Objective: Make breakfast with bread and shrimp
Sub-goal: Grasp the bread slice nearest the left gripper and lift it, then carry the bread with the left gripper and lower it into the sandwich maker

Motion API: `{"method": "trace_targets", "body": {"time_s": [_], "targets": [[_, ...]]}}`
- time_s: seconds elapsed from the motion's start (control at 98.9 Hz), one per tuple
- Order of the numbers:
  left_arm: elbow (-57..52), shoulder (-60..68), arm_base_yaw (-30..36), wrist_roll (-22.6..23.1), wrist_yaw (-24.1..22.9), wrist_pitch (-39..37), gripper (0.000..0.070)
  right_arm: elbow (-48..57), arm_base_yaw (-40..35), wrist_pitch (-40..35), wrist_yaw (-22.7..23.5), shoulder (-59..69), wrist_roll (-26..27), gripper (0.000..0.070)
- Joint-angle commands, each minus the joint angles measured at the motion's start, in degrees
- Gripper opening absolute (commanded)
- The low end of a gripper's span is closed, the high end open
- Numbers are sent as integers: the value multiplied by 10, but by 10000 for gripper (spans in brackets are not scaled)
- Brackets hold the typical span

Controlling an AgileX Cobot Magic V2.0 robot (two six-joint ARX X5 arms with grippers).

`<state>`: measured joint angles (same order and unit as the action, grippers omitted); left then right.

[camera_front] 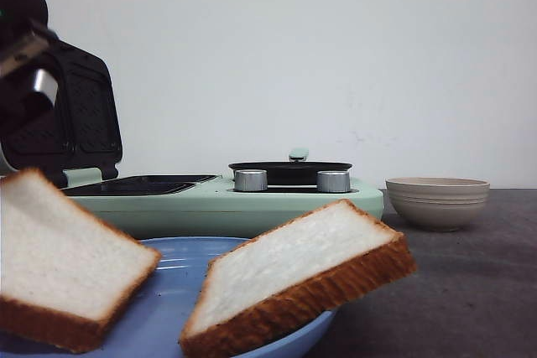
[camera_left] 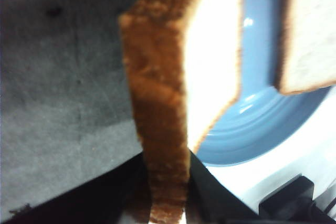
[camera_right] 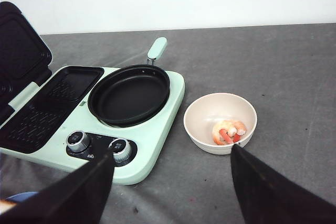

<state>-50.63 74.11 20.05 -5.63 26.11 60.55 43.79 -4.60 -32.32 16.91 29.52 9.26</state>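
Bread fills the near foreground: one slice [camera_front: 63, 262] sits lifted and tilted at the left, a second slice [camera_front: 294, 274] leans on the rim of the blue plate [camera_front: 168, 308]. From the left wrist, the lifted slice [camera_left: 173, 93] stands edge-on, its crust pinched at the lower end between the dark fingers of the left end effector [camera_left: 168, 203], which is closed on it and holds it above the plate [camera_left: 257, 124].

Judging from this, the step in hand is carrying that slice to the open sandwich press. The grip is on a narrow strip of soft crust, so the slice may bend or tear; moving slowly and keeping the slice hanging from the grip should help. It should be laid flat on the lower grill plate [camera_right: 52, 103], inside the ridged recess rather than over its edge, and released only once it rests there. The raised lid [camera_front: 67, 119] stands just behind, so the approach is better made from the front.

Shrimp [camera_right: 228, 132] lie in the cream bowl [camera_right: 220, 121], just beside the green cooker [camera_right: 152, 145] with its black pan [camera_right: 130, 94]. Right end effector [camera_right: 170, 182] hangs spread wide above the desk [camera_right: 273, 66], near the knobs and the bowl, holding nothing.
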Motion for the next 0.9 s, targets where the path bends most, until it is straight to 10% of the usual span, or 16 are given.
{"method": "trace_targets", "body": {"time_s": [0.0,0.334,0.89], "targets": [[-20,-15,3,15,-9,-6,3,10,-2,5,2,3,3,434],[-109,-91,9,71,-91,-36,3,10,-2,5,2,3,2,434],[-220,-39,37,360,-351,-204,3,10,-2,6,0,3,-10,434]]}}
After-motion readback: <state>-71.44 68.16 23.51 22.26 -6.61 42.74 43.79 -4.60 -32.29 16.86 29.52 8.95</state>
